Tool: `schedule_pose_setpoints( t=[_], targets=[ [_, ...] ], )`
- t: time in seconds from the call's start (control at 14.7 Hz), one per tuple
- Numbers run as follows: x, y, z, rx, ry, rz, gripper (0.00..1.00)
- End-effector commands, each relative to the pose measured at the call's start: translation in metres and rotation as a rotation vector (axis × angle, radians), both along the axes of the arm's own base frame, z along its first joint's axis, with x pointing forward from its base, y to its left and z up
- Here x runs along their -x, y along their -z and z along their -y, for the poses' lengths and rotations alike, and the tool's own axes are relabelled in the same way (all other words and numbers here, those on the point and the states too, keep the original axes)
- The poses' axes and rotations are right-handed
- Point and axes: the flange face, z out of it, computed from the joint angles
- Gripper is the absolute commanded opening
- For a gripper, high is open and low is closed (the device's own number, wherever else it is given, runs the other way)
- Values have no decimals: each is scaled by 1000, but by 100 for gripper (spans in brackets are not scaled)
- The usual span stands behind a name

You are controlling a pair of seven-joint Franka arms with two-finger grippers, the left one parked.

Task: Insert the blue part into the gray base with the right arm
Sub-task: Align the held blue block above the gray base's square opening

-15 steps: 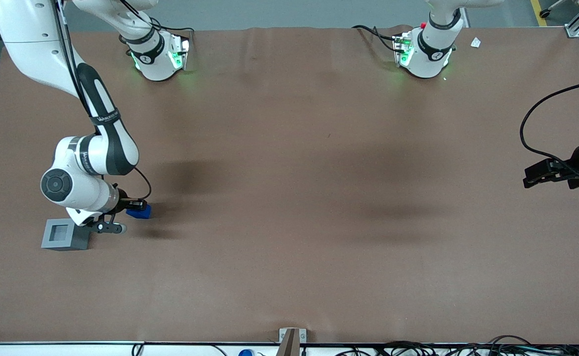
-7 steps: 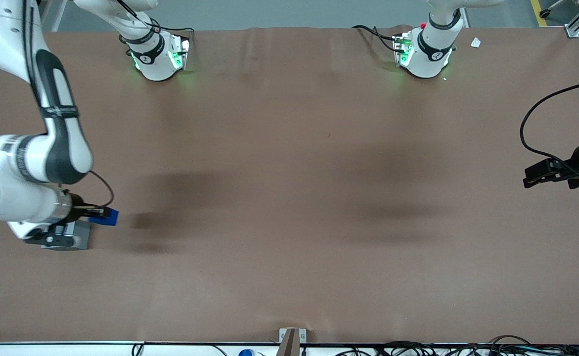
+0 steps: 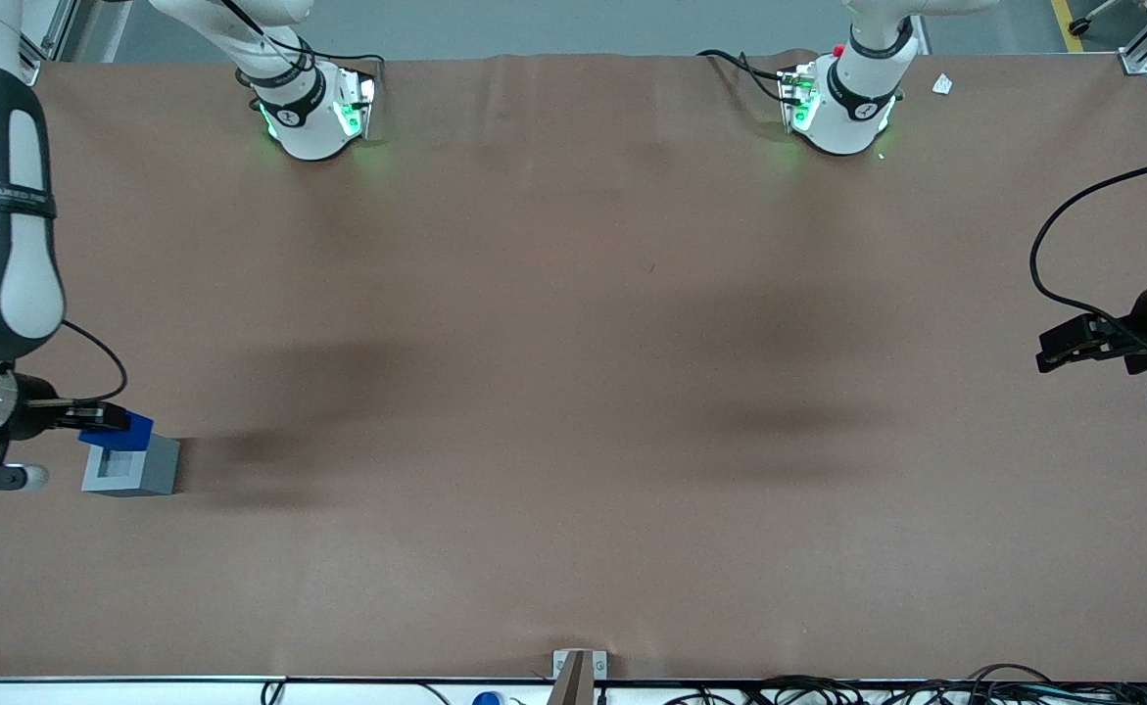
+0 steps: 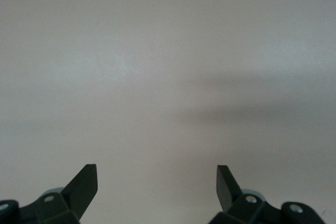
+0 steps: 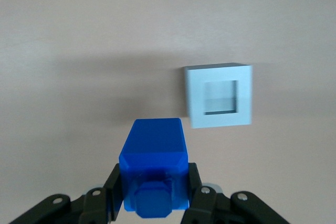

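Fingers [image 5: 197, 192] of the right arm's gripper [image 5: 153, 203] are closed on both sides of the blue part [image 5: 153, 169], which sits between them and sticks out past the tips. The part is lifted off the brown table [image 3: 573, 392]; nothing supports it except the grip.

In the front view the gripper [image 3: 93, 419] hangs at the working arm's end of the table, and the blue part [image 3: 127, 427] appears over the edge of the gray base [image 3: 132, 468] that is farther from the front camera. The base rests flat on the table, its square recess facing up and open.

The wrist view shows what the front view hides: the blue part is not yet over the recess [image 5: 220, 97]. The gray base [image 5: 218, 97] lies ahead of the fingertips and shifted to one side, with bare table between them. The part's long axis runs along the fingers, toward the base.

My judgement is that the next move needs a sideways correction and a small advance, so the part stands square above the recess before going down. If it is misaligned, it may catch on the rim.
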Motion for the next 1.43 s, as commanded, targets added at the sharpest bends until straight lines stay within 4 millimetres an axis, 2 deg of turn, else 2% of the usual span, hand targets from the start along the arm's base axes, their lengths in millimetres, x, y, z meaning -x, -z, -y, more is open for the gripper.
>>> schedule_pose_setpoints(
  t=[0.0, 0.27, 0.41, 0.95, 1.36],
  targets=[
    [-5, -7, 17, 4, -10, 21, 3],
    [-6, 21, 47, 3, 27, 18, 3],
    [-11, 33, 49, 7, 28, 33, 3],
    [-19, 58, 58, 39, 29, 7, 1],
    [-28, 58, 60, 60, 10, 17, 0]
  ],
)
